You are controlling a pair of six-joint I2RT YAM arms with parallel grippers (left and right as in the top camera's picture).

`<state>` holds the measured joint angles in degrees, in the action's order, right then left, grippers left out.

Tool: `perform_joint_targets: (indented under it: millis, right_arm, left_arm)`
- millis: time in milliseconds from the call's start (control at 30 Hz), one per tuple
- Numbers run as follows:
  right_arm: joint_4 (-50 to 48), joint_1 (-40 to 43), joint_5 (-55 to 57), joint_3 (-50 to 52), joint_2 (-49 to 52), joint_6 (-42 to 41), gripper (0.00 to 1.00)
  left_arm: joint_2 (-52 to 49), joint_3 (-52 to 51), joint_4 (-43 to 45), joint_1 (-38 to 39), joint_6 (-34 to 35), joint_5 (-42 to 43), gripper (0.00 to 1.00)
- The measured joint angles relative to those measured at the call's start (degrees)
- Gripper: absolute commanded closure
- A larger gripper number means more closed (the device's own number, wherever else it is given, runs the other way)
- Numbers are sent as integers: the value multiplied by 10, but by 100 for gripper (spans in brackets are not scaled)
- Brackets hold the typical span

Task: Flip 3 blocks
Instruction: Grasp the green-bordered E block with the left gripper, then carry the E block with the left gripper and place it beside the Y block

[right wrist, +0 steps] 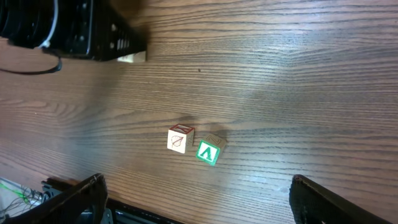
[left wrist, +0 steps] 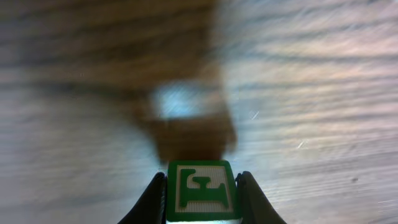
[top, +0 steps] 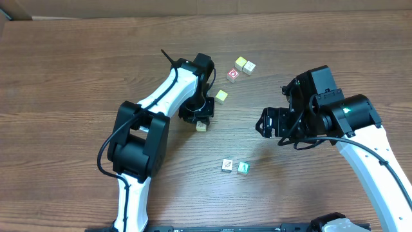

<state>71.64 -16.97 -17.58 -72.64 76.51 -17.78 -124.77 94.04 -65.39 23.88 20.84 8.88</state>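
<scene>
My left gripper (top: 200, 120) is shut on a small wooden block (top: 202, 126) left of the table's middle. In the left wrist view this block (left wrist: 200, 186) shows a pale face with a green frame and figure, and both black fingers (left wrist: 154, 198) press its sides just above the blurred table. Two more blocks lie side by side near the front: a white-faced one with thin line marks (top: 227, 165) (right wrist: 180, 139) and a green-framed one with a green letter (top: 243, 168) (right wrist: 208, 152) on white. My right gripper (top: 266, 122) (right wrist: 208, 202) hangs open above the table, up and to the right of that pair, holding nothing.
Other cubes lie at the back: a red-faced one (top: 232, 75), two pale yellow ones (top: 241, 62) (top: 249, 67) and a yellow-topped one (top: 221, 96) close to the left arm (top: 170, 90). The table's front edge (right wrist: 161, 214) runs well away from my right fingers.
</scene>
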Motion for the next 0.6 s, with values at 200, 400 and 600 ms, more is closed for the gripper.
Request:
perform_joint_targets:
  millis: [200,400,600]
  right_arm:
    - [2,0,0,0,0,0,7]
    - [18,0,2,0,0,0,10]
    - [25,0,5,0,0,0,10]
  left_arm:
    - [95,0,-70,13,-9,-61,81]
    - [196,-79,-34,54,-19,-79,81]
    - [207,-264,78,58,-19,-27,82]
